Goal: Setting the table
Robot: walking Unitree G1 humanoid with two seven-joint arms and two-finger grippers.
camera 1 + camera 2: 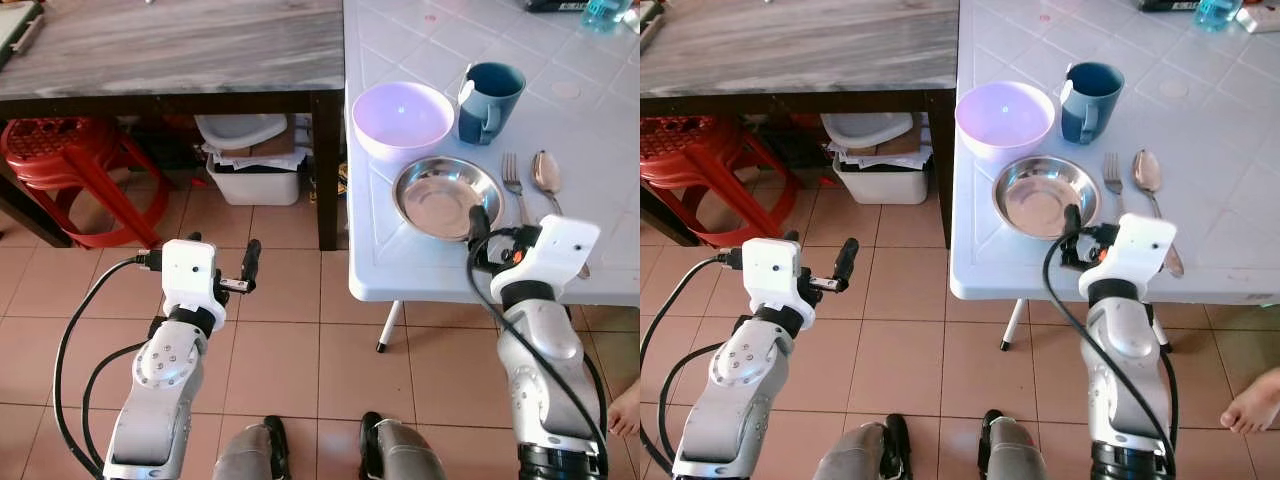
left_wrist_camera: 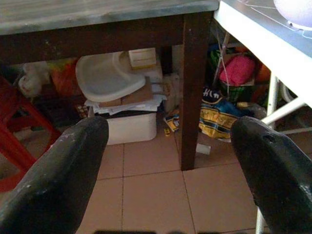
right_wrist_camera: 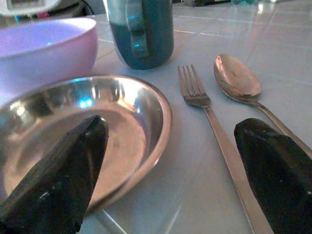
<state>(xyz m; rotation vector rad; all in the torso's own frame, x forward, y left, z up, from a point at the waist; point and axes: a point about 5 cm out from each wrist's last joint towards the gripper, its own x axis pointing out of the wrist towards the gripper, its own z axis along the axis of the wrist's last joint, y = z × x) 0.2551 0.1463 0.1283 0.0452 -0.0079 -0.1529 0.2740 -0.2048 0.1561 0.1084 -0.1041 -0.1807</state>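
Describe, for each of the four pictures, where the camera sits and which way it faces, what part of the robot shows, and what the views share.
Left eye view: on the head, looking down at the white table; both arms show, right tool by the steel plate.
Right eye view: the same scene, shifted sideways.
Left wrist view: along the open left tool toward the bin under the wooden table.
Right wrist view: along the open tool over plate, fork, spoon.
Shared: purple bowl.

arms (image 1: 165,370): silver, screwed joints | wrists: white | cables: black | fingers (image 2: 58,180): black
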